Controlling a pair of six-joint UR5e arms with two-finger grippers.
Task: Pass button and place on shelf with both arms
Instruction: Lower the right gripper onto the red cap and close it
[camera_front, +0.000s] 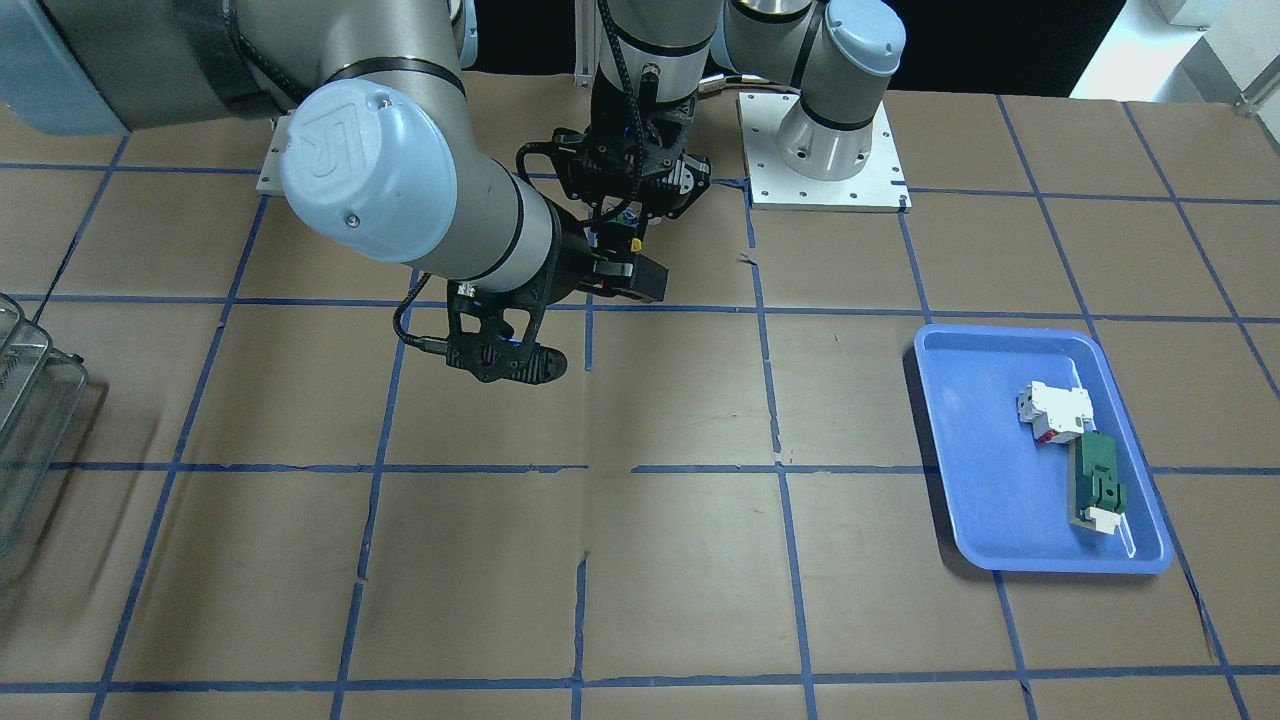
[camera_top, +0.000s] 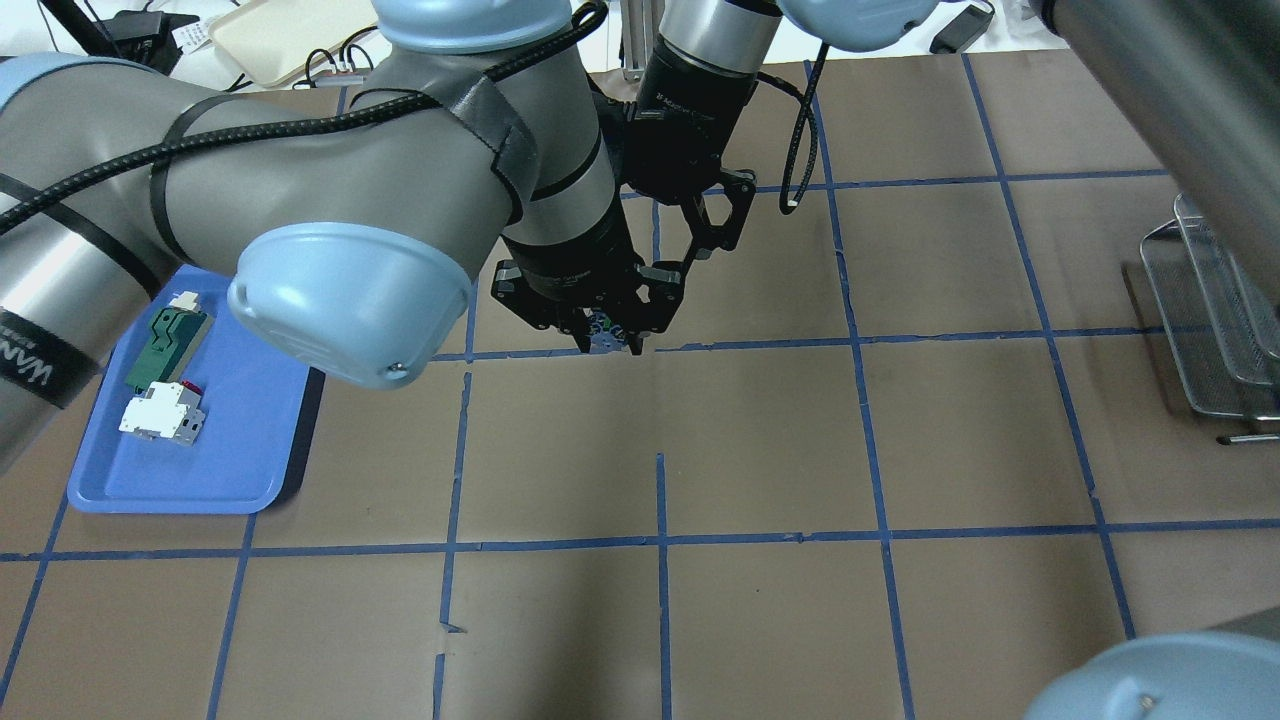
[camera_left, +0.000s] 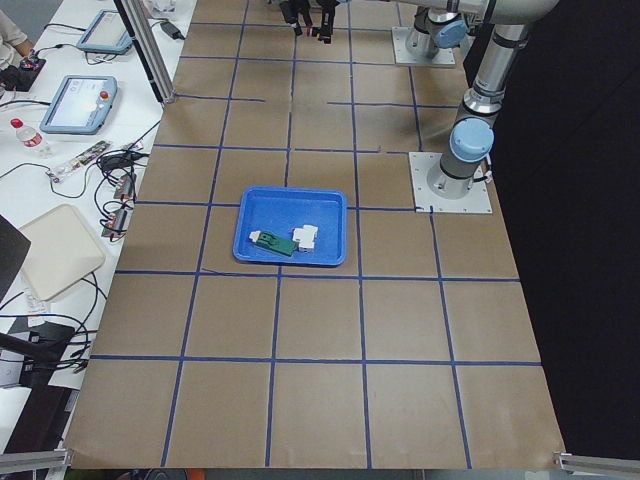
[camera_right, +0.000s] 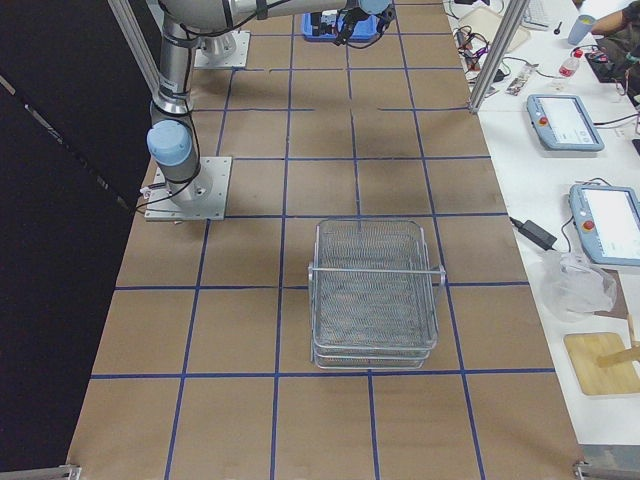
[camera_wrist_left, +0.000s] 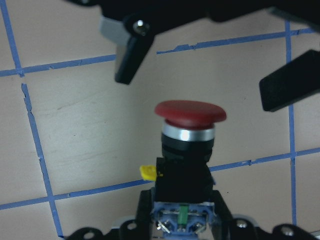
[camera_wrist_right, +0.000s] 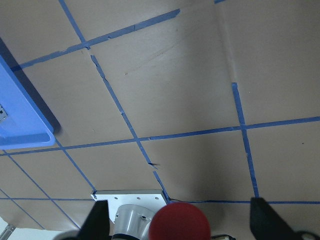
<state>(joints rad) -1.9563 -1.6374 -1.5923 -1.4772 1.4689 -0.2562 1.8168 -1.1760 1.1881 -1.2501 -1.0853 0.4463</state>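
My left gripper (camera_wrist_left: 182, 227) is shut on the black body of the button (camera_wrist_left: 187, 145) and holds it in the air above the table, red cap pointing away from the wrist. The button also shows in the overhead view (camera_top: 606, 340) and in the front view (camera_front: 627, 222). My right gripper (camera_wrist_left: 205, 82) is open, with one finger on each side of the red cap and not touching it. In the right wrist view the cap (camera_wrist_right: 180, 222) sits between the open fingers (camera_wrist_right: 97, 220). The wire shelf (camera_right: 375, 290) stands far off on the robot's right (camera_top: 1210, 330).
A blue tray (camera_front: 960, 450) on the robot's left holds a white block with a red spot (camera_front: 1052, 412) and a green-and-white part (camera_front: 1098, 485). The brown table has a blue tape grid. The left arm's base plate (camera_front: 770, 170) lies behind the grippers.
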